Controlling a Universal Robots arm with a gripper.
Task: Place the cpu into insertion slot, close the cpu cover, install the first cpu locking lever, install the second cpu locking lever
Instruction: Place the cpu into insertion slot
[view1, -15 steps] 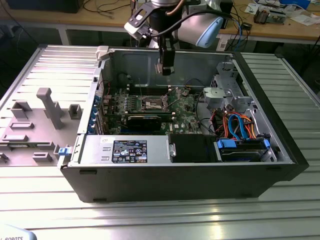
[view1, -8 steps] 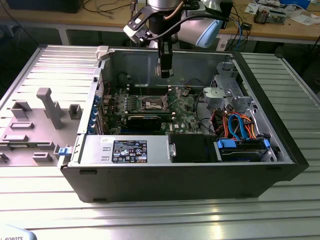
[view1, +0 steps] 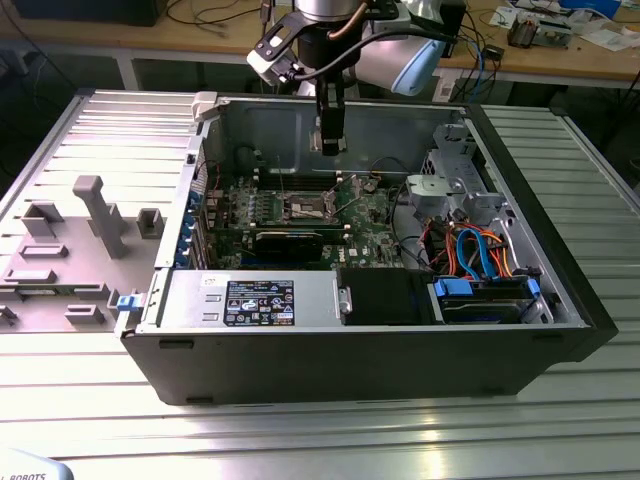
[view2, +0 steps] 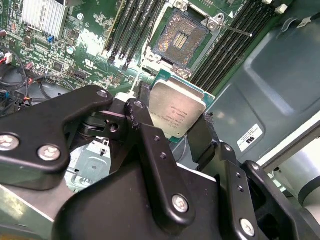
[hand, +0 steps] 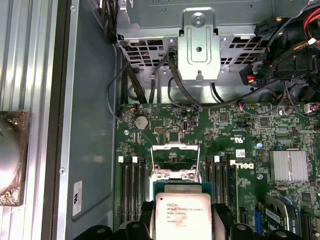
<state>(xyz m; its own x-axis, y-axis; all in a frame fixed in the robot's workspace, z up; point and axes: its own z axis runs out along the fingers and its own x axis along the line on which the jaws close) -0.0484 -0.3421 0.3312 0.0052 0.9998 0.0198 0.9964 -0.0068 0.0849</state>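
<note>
The cpu (view2: 176, 114) (hand: 182, 217) is pinched between my fingers (view2: 202, 140), one black finger pressed on each of two opposite edges, and its silvery top faces the cameras in both wrist views. I hang in the air inside the open computer case (view1: 350, 365), which lies on the ribbed metal worktop (view1: 300, 435). I am above the green motherboard (view1: 370, 215) on the case's floor, toward the case's far wall in the exterior view. The insertion slot (view2: 181, 37) lies uncovered on the board under me, its dark centre and shiny rim showing between two banks of long black memory slots (view2: 132, 30). The chip is clear of the slot and not seated in it. A thin metal lever (view2: 235, 31) juts out at one corner of the slot. Toward the worktop's edge at the exterior view's left, a grey moulded holder (view1: 70, 250) sits just beside the case.
</note>
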